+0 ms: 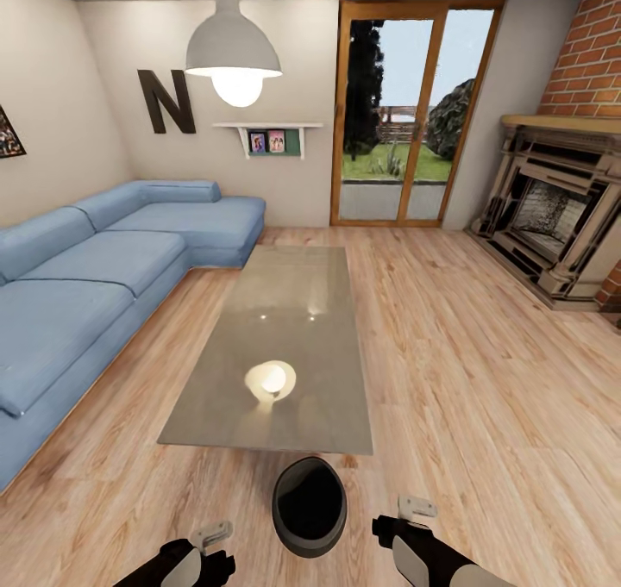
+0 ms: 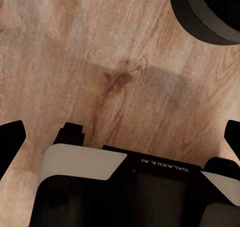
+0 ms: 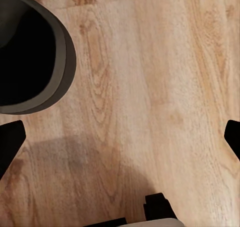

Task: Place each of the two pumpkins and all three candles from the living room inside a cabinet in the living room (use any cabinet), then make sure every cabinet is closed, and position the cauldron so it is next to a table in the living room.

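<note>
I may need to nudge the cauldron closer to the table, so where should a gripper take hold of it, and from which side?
Probably the rim: the cauldron stands upright on the floor, wide mouth up, near the table end. Come from above, one finger inside the lip. It sits between the left gripper and right gripper; either could take its near side.

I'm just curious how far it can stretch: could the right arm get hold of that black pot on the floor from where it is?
Probably yes. The pot sits on bare floor just beside the right gripper, with nothing between them, and the gripper is open and empty.
</note>
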Tool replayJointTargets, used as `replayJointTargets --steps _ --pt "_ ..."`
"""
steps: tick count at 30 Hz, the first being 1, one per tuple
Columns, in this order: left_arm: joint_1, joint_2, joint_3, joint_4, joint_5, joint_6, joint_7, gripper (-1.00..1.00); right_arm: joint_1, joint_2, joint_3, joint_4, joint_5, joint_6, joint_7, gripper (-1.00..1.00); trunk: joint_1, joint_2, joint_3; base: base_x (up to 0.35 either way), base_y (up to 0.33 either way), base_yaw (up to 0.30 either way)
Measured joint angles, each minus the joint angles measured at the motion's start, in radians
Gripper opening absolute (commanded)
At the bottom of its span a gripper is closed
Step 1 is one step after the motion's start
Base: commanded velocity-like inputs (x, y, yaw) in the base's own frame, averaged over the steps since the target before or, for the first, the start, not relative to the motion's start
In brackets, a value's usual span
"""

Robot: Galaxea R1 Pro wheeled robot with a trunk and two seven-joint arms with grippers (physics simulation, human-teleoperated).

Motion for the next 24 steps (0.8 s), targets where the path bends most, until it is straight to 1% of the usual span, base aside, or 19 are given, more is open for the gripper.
replayJointTargets --steps 5,16,24 --pt "0.000 0.000 0.000 0.000 0.000 -0.002 0.001 1.00 0.000 0.000 0.000 0.000 -0.001 0.000 -0.001 1.00 0.000 0.000 0.000 0.000 0.000 -0.168" --pt "0.000 -0.001 -0.001 -0.001 0.000 -0.006 0.001 1.00 0.000 0.000 0.000 0.000 -0.001 0.000 -0.001 1.00 0.000 0.000 0.000 -0.003 0.000 -0.269" --pt "0.000 -0.001 -0.002 -0.001 -0.001 -0.007 0.003 1.00 0.000 0.000 0.000 0.000 -0.001 0.002 0.000 1.00 0.000 0.000 0.000 -0.130 0.000 -0.277"
